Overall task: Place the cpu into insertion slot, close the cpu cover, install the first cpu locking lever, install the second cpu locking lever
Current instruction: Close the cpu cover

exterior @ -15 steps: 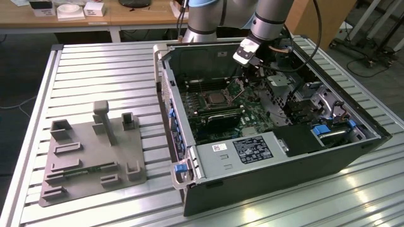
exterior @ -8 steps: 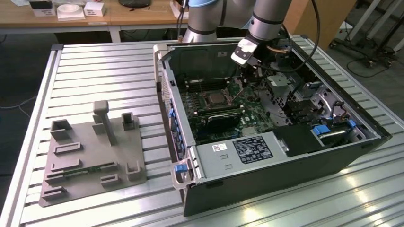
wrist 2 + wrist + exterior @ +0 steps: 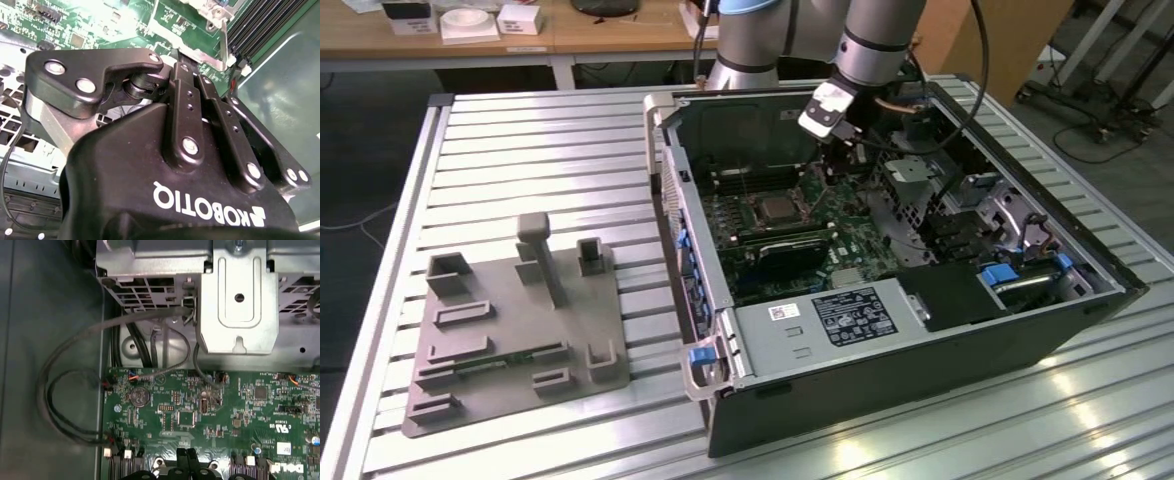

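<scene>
Gripper (image 3: 849, 160) is hovering low inside the open computer case (image 3: 881, 400), near the insertion slot (image 3: 778, 208) on the exterior view's right, fingertips (image 3: 181, 456) pressing together with nothing seen between them, probably narrowed for nudging small socket hardware.

We see the grey plastic tray (image 3: 507, 340) on the slatted metal table (image 3: 534, 140), at the exterior view's left of the open black case (image 3: 881, 390).

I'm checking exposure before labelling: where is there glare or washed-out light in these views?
Exterior view: light glares off the table slats near the computer case. Second wrist view: a washed-out bright patch sits on the green circuit board. First wrist view: even light, no glare.
</scene>
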Motion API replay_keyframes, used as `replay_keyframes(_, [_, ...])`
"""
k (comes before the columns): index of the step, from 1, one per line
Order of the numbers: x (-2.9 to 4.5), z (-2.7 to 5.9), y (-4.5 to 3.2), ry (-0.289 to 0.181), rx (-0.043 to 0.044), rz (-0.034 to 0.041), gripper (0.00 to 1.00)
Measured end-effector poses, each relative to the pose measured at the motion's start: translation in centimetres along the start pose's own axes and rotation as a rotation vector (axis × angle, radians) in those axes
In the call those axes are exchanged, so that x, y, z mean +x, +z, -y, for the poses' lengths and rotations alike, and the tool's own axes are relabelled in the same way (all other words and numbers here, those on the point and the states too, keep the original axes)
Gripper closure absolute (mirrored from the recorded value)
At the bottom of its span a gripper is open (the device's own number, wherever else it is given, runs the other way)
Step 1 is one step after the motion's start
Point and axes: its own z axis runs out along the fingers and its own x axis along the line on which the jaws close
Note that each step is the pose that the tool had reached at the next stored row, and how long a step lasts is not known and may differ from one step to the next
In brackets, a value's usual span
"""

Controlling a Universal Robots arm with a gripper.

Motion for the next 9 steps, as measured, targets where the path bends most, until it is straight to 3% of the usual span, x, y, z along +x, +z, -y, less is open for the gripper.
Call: replay_keyframes(9, [0.01, 0.68, -0.01, -0.001, 0.0001, 0.0, 0.9])
